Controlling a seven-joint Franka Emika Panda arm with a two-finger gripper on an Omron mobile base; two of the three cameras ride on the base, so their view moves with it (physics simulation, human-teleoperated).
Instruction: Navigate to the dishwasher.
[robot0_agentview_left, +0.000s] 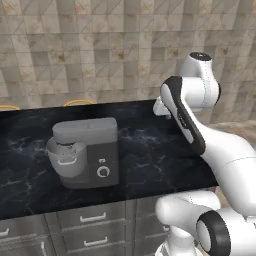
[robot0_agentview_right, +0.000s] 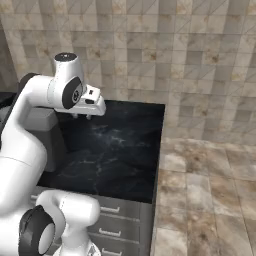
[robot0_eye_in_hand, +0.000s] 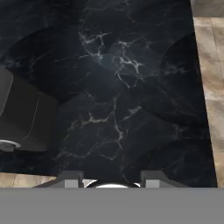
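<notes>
The dishwasher is out of view. My gripper (robot0_agentview_left: 161, 108) hangs over the back of a black marble counter (robot0_agentview_left: 150, 150), above its bare surface. Seen from the right, the gripper (robot0_agentview_right: 83, 115) sits below the wrist, near the wall. Its two fingertips (robot0_eye_in_hand: 111, 177) stand wide apart in the hand view, open with nothing between them, pointing down at the counter (robot0_eye_in_hand: 118, 100).
A grey stand mixer (robot0_agentview_left: 87, 152) (robot0_agentview_right: 42, 127) (robot0_eye_in_hand: 22, 118) stands on the counter's left part. Grey drawers with silver handles (robot0_agentview_left: 92, 217) (robot0_agentview_right: 117, 212) run below. The counter ends at its right edge (robot0_agentview_right: 161, 150), with brown tiled floor (robot0_agentview_right: 205, 195) beyond. A tiled wall (robot0_agentview_right: 175, 60) closes the back.
</notes>
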